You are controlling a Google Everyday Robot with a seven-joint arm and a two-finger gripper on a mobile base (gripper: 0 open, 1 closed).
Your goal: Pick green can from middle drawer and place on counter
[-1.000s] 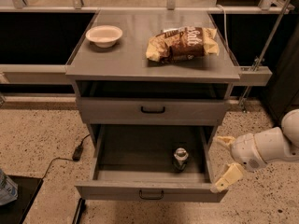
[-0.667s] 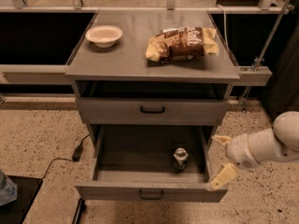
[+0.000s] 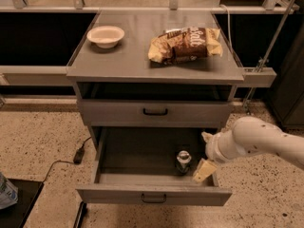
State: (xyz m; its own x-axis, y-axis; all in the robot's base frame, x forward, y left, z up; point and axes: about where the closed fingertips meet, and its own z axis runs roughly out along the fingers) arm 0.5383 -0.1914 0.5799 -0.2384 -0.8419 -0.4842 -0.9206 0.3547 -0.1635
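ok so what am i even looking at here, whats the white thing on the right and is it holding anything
There are several pictures, all from a camera looking down at the front of a grey cabinet; where the camera is mounted is not known. The white thing is a robot arm reaching in from the right. At its tip is the gripper, two pale fingers that work like a pincer. They are apart and hold nothing. The counter holds a bowl and a chip bag. The drawer is pulled open, and a can stands upright inside. The gripper is just right of the can, by the drawer's right wall.
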